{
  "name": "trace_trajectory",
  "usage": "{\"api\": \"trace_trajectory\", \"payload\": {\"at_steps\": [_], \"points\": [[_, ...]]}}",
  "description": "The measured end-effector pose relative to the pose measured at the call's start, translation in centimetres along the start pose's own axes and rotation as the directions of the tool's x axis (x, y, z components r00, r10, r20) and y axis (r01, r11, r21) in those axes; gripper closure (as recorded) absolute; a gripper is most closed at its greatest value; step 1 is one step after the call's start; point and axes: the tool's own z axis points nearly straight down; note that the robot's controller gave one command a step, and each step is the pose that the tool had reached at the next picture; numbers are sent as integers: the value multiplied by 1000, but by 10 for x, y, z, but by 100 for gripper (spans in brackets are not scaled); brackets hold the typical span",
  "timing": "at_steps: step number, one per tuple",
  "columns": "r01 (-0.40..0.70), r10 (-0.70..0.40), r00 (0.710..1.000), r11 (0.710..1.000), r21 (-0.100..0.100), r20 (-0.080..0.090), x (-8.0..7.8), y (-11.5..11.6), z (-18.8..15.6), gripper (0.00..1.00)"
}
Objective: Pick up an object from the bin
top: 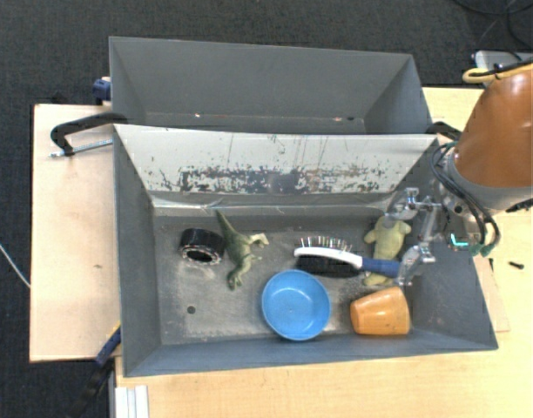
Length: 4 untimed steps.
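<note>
At the right wall of the bin (134,259), the hand (414,231), spread wide, gripping nothing. Just left of it, a yellow-green toy (387,238); near the lower finger, a brush (329,258). Along the front edge, an orange cup (381,313) and a blue bowl (295,305). Toward the left, a green dinosaur (239,251) and a black roll (200,244). Underneath, a pale worktop (70,233).

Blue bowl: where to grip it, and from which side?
Pinch the bowl by its view-left rim, from above, one finger inside. It sits upright, mouth up. Bare floor lies on that side, while the cup and brush crowd its right and back.
</note>
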Motion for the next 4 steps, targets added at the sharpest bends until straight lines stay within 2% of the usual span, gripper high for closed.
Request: {"api": "trace_trajectory", "payload": {"at_steps": [1,2,3,4], "points": [[-78,78,997,997,-1,9,-40,68,124,0],[-140,140,990,990,-2,12,-41,81,88,0],[-304,304,953,953,-2,10,-62,72,73,0],[-335,335,942,942,-3,5,-69,79,123,0]]}}
